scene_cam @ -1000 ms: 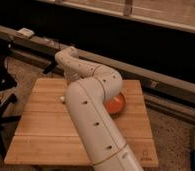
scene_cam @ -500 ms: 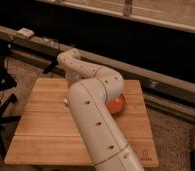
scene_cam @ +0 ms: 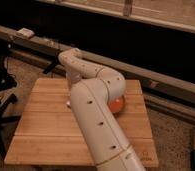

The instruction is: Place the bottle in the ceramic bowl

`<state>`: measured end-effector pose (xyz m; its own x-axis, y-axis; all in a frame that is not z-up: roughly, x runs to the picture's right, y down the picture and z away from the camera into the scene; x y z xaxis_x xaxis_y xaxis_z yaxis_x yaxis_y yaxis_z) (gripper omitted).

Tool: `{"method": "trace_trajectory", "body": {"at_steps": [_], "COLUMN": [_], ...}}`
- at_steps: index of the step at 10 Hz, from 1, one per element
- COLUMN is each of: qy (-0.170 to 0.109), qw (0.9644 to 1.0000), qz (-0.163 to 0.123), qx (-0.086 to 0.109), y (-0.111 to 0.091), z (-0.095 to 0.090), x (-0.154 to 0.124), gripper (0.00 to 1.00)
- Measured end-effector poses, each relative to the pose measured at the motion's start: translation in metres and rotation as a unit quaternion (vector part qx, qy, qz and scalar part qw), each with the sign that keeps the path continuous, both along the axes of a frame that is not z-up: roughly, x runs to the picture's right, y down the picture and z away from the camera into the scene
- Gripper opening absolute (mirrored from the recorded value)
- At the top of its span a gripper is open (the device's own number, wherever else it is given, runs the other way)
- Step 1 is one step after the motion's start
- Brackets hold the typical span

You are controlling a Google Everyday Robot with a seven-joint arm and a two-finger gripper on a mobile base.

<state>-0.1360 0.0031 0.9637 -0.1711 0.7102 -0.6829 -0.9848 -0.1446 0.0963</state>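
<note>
Orange ceramic bowl (scene_cam: 116, 105) peeks beside the arm (scene_cam: 93, 112) hiding the claw; its state cannot be told.

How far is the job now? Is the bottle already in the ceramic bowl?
Done: nothing certain. The visible part of the ceramic bowl, right of the arm, shows only its orange inside. In hand: the gripper is low over the wooden table, left of the bowl, mostly hidden behind the arm; the bottle is not visible, so a grasp cannot be confirmed. Left: putting the bottle into the bowl.
</note>
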Motion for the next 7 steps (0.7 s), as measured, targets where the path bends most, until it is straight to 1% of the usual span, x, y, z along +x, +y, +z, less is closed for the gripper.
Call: {"method": "trace_trajectory", "body": {"at_steps": [1,2,3,4,5,6,7], "qy": [-0.017,-0.033,-0.062,-0.078,-0.093,-0.104,-0.112], "qw": [0.9999,0.9994,0.9974,0.9956,0.9934,0.9918,0.9904], "qz": [-0.003,-0.013,-0.038,-0.053,-0.067,-0.075,-0.08], "qx": [0.0,-0.001,-0.002,-0.004,-0.003,-0.001,-0.001], "y": [-0.008,-0.014,-0.021,-0.025,-0.031,-0.036,-0.038], "z": [-0.015,-0.027,-0.047,-0.061,-0.08,-0.097,-0.114], "x": [-0.003,-0.004,-0.008,-0.011,-0.012,-0.007,0.006], "gripper": [0.03,0.0,0.0,0.0,0.0,0.0,0.0]}}
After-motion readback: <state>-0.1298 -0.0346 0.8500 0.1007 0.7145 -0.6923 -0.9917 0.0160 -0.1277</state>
